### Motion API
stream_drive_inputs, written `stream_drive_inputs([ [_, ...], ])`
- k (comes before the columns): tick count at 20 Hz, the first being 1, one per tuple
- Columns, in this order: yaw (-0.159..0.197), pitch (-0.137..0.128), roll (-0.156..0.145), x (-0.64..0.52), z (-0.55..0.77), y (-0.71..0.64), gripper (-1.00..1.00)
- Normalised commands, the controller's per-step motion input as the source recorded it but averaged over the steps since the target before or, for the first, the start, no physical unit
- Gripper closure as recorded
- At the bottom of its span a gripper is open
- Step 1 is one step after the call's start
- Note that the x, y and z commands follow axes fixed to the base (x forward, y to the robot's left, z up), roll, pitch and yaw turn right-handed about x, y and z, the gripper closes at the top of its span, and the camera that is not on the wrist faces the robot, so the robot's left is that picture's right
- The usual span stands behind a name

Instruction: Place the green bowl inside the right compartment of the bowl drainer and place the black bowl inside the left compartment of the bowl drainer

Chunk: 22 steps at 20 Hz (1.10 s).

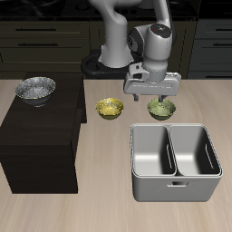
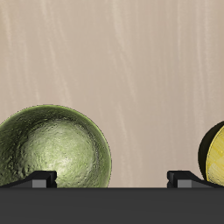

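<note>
We hover with the gripper point(image 1: 150, 94) spread wide, nothing held — the green bowl point(image 2: 52, 149) sits just beyond one fingertip point(image 2: 39, 178), probably off-centre. We should straddle its rim before descending — the yellow-gold bowl point(image 2: 214, 156) lies past the other.

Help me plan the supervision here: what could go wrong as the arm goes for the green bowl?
1. The gripper hovers open above the green bowl, seemingly off-centre, so a finger could strike the rim.
2. The yellow bowl sits close beside it and could be mistaken for it.
3. The bowl drainer lies just in front; a low carry might clip its wall.
</note>
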Motion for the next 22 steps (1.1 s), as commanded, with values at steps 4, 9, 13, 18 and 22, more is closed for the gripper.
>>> stream_drive_inputs([
  [4, 0.014, 0.041, 0.016, -0.06, -0.27, 0.02, -1.0],
  [9, 0.006, 0.055, -0.004, 0.01, -0.27, -0.09, -1.0],
  [13, -0.013, 0.093, 0.086, -0.03, -0.39, 0.02, -1.0],
  [18, 0.003, 0.013, 0.024, -0.02, -0.11, 0.01, 1.0],
  [22, 0.004, -0.005, 0.0, 0.01, 0.02, -0.03, 1.0],
])
